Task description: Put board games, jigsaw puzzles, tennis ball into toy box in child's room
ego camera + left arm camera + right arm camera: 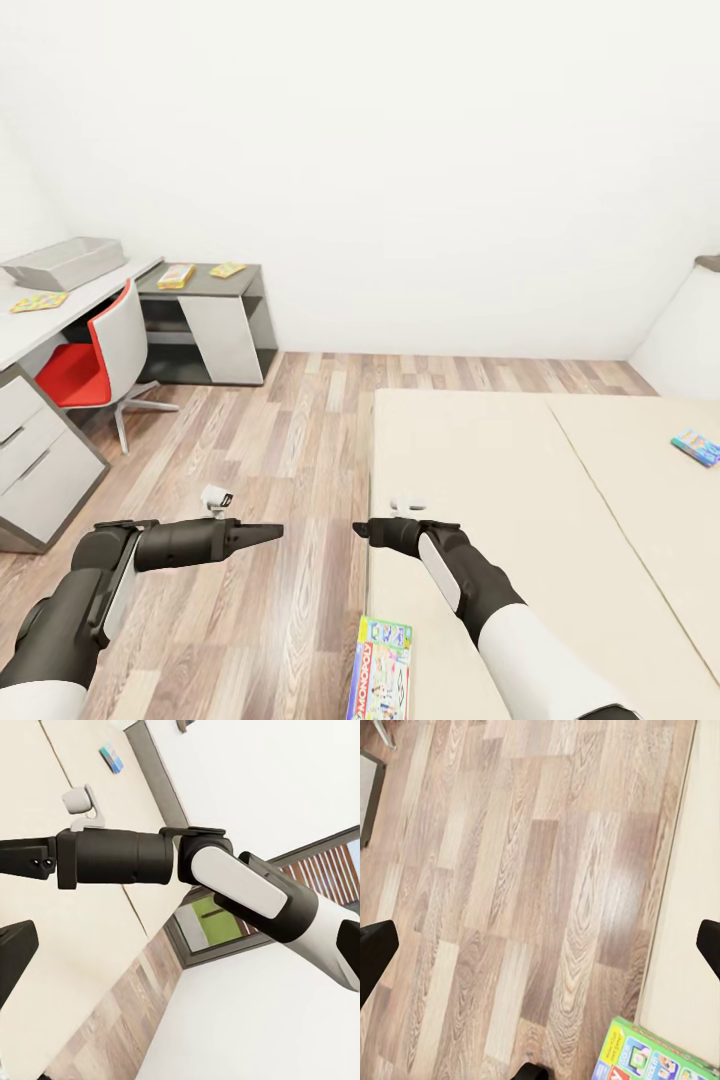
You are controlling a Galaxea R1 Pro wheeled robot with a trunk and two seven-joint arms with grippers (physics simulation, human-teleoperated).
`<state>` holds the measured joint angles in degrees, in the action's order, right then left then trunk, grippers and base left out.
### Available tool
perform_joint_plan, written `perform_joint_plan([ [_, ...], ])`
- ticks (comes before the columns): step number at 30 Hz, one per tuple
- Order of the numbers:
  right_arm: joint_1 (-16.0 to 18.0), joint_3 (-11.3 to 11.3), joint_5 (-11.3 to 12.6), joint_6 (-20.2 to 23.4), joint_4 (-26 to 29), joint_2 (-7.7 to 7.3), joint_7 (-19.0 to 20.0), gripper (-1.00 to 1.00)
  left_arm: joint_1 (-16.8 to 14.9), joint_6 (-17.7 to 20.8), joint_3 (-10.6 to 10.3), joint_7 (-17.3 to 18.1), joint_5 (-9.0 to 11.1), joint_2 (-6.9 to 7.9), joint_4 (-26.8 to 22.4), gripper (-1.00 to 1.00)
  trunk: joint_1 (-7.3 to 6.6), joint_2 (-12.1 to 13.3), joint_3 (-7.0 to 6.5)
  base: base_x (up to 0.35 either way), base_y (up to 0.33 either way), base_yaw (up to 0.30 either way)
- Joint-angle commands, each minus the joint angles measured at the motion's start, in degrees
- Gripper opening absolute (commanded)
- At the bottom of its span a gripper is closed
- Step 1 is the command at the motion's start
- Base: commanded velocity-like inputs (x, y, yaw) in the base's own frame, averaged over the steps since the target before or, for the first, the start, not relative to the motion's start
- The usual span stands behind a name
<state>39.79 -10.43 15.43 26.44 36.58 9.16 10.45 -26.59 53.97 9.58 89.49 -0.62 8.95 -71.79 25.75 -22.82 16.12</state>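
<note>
The light grey toy box (64, 262) stands on the pale end of the table (110, 282), with a bright jigsaw puzzle (40, 301) beside it. Two more flat boxes (176, 275) (228, 269) lie on the table's dark end; I cannot tell which kind they are. On the bed (500, 480) a Monopoly board game (380, 668) lies at the near edge, below my right arm, and a blue board game (697, 446) lies far right. My left gripper (272, 531) hangs open over the floor. My right gripper (358, 528) is open at the bed's edge. The tennis ball is out of view.
A red-and-white chair (95, 360) stands at the table, with white drawers (35, 455) to its left. Wood-plank floor (280, 440) runs between the table and the bed. White walls close the room behind, and a window (214, 919) appears in the left wrist view.
</note>
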Motion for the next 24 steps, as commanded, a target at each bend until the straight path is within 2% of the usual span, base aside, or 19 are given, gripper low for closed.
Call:
perform_joint_plan([
  [1, 0.0, 0.0, 0.1, 0.3, 0.1, -0.01, 0.0, 1.0, 0.0, 0.6, 0.0, 0.2, -0.1, 0.01, 0.0, 1.0, 0.03, -0.1, 0.01, 0.0, 0.0, 0.0],
  [24, 0.0, 0.0, 0.1, 0.3, 0.1, -0.06, 0.0, 1.0, 0.0, 0.6, 0.0, 0.3, 0.0, 0.07, 0.0, 1.0, 0.03, -0.1, -2.17, 0.0, 0.0, 0.0],
])
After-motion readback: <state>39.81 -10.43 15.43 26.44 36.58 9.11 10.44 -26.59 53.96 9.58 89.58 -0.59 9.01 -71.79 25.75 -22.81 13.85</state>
